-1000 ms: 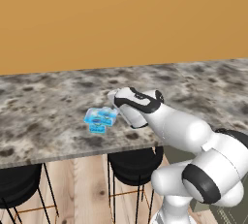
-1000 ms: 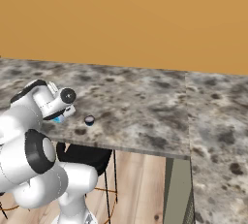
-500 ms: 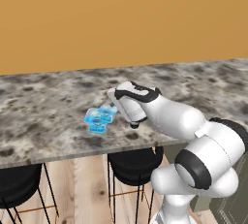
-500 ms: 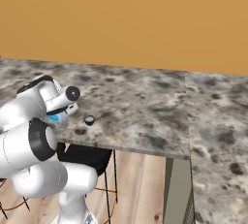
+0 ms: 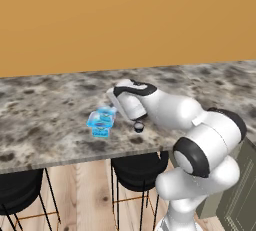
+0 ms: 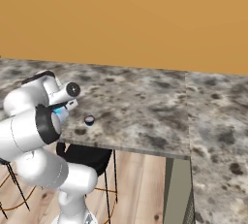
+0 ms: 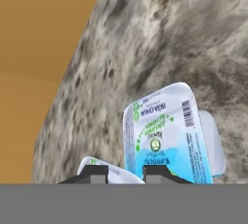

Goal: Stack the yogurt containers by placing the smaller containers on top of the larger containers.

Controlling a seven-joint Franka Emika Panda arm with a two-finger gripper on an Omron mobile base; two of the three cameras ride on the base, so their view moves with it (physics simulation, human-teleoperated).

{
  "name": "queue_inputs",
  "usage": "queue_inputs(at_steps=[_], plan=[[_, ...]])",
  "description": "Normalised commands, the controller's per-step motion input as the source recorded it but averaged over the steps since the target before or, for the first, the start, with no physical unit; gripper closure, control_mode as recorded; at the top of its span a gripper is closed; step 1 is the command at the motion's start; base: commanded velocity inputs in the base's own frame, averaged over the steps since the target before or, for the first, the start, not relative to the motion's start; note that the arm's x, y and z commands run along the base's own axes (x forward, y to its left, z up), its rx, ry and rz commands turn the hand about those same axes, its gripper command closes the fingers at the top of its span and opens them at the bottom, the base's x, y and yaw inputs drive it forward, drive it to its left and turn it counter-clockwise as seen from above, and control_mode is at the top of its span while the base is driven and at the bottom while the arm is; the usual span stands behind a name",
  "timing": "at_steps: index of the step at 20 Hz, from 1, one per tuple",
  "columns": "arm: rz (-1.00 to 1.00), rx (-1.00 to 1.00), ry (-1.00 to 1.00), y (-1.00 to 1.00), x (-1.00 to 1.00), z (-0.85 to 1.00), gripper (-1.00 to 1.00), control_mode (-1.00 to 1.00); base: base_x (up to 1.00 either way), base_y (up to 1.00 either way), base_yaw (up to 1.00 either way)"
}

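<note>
An orange wall [image 5: 125, 20] backs a long marbled worktop [image 5: 45, 100] that crosses the middle of the left base view, with dark stools [image 5: 137, 167] tucked beneath its front edge. The white arm [image 5: 175, 112] reaches from the lower right of that frame towards its centre. Over the past second its elbow has swung outward and the hand has edged left, closer to the wide blue tub, which has kept its place on the stone.

The wide light-blue tub [image 5: 100, 123] sits just left of centre in that view and fills the lower right of the hand view, label up. The pincer [image 7: 126, 171] is drawn almost fully together at the bottom of the hand view and appears to pinch the rim of the small light-blue cup [image 7: 115, 171], right beside the big tub. Whether the cup has left the stone cannot be told. The tiny dark cup [image 6: 89, 120] stands alone, just right of the hand in the right base view.

Nothing looks stacked yet. With the grip set, the cup seems ready to go onto the wide tub.
</note>
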Motion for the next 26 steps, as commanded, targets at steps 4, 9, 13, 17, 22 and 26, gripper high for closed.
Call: queue_inputs(at_steps=[4, 9, 13, 17, 22, 26], plan=[[0.0, 0.0, 0.0, 0.17, 0.14, -0.2, 1.0, -1.0, 0.0, 0.0, 0.0], [0.02, 0.0, 0.0, 0.0, 0.08, -0.23, 1.0, -1.0, 0.0, 0.0, 0.0], [0.02, 0.0, -0.02, -0.01, 0.13, -0.15, 1.0, -1.0, 0.0, 0.0, 0.0], [0.01, 0.0, 0.0, 0.0, 0.18, -0.09, 1.0, -1.0, 0.0, 0.0, 0.0], [0.01, 0.0, 0.0, 0.0, 0.19, -0.12, 1.0, -1.0, 0.0, 0.0, 0.0], [0.01, 0.0, 0.0, 0.0, 0.24, -0.13, 1.0, -1.0, 0.0, 0.0, 0.0]])
